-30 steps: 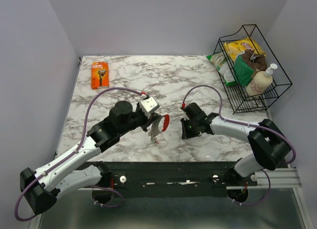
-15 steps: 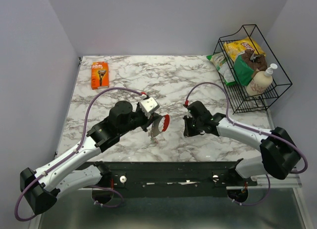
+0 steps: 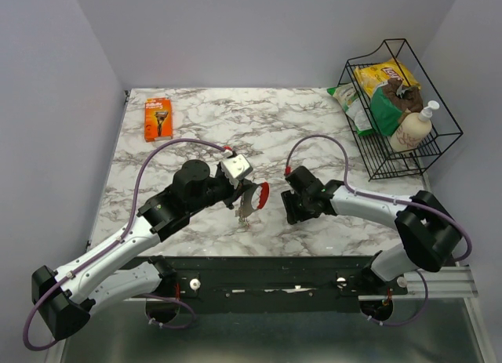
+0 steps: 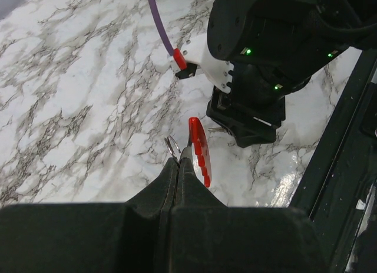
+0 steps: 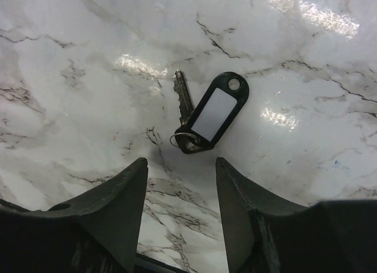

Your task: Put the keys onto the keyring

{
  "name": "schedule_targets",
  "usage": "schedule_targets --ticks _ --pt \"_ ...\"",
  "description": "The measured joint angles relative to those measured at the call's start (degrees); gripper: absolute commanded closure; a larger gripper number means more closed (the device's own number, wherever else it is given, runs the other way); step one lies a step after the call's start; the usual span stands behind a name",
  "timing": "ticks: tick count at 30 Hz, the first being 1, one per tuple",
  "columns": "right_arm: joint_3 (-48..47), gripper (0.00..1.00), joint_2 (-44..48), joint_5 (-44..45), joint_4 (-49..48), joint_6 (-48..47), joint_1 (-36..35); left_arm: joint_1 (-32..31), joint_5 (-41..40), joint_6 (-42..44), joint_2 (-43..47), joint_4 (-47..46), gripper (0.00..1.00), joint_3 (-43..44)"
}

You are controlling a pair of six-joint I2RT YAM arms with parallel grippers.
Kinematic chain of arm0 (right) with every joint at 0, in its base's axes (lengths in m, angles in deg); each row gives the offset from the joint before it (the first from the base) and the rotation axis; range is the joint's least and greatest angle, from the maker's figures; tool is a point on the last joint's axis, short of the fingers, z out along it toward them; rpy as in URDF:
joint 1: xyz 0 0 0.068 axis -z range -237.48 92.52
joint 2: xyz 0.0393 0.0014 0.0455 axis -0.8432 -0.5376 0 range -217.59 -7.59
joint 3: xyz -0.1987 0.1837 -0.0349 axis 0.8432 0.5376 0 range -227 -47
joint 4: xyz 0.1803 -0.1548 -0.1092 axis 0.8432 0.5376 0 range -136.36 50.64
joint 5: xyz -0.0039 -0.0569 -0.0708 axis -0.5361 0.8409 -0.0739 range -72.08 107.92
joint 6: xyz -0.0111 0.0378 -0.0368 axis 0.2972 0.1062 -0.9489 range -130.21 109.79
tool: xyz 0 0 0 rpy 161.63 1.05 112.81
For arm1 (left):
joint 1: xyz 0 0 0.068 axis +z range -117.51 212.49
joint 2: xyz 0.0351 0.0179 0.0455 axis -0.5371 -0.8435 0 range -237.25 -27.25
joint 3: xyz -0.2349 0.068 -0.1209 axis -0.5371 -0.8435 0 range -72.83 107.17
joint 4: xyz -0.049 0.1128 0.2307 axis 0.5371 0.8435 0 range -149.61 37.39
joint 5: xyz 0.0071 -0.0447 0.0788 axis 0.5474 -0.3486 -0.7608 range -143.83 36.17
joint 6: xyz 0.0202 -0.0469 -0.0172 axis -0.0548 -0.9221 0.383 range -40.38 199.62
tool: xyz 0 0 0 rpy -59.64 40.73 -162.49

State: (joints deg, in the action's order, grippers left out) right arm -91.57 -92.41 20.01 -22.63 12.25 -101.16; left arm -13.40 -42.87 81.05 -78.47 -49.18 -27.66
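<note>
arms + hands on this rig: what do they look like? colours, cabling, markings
Left arm and right arm: white links, black joint housings. A purple cable loops along each, ending in a red plug. Left hand and right hand: black, wedge-shaped fingers. White block at the left wrist; green lights on the right.

An orange Gillette razor pack lies at the marble tabletop's far left, and a black wire basket at far right holds snack bags and a pump bottle.

keys red-tagged, hanging; keyring black, lying flat
</note>
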Motion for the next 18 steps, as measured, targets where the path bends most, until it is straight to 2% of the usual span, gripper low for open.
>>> schedule_targets --ticks 4,11,15,18 --pt "-1.4 0.43 -2.3 2.0 0.0 0.2 -0.6 0.0 0.2 0.0 0.0 0.0 1.0 0.0" --pt "-3.3 0.53 -4.5 4.0 -0.1 0.5 -0.8 0.0 0.3 0.0 0.0 0.0 1.0 0.0" --pt "-4.6 0.69 -6.0 4.8 -0.5 0.5 -0.9 0.0 0.3 0.0 0.0 0.0 1.0 0.0" --pt "-4.8 0.76 -6.3 5.1 -0.9 0.4 -0.9 0.0 0.3 0.0 0.0 0.0 1.0 0.0"
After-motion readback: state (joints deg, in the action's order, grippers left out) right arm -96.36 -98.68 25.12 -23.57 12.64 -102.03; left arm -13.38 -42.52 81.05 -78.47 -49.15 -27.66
